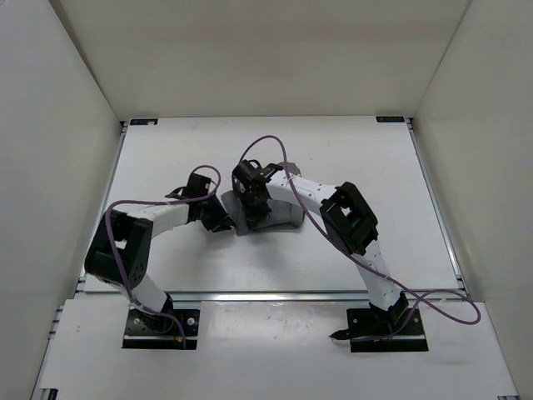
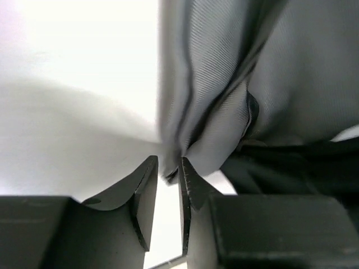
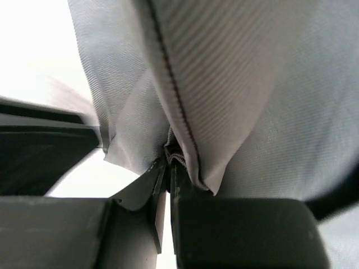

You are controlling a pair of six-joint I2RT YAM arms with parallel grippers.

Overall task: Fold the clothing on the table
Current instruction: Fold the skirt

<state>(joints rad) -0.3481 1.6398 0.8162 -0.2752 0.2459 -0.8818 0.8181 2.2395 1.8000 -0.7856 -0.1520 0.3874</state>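
- Top camera: the grey clothing [image 1: 279, 218] lay bunched up in the middle of the white table [image 1: 350, 150]. The left gripper [image 1: 221, 220] and the right gripper [image 1: 250, 210] were both down at its left side, close together.
- Top camera: no box, bowl or basket could be seen, so nothing was inside anything.
- Left wrist camera: the fingers [image 2: 147, 188] stood a little apart, and white table showed between them. A fold of the clothing hung right at their tips, touching one finger.
- Left wrist camera: that fold could slip away, because nothing squeezed it.
- Right wrist camera: the fingers [image 3: 140, 190] were pressed together, pinching a fold with a dark seam.
- Right wrist camera: if only this side pulled, the clothing might drag into a crooked lump and not fold flat.
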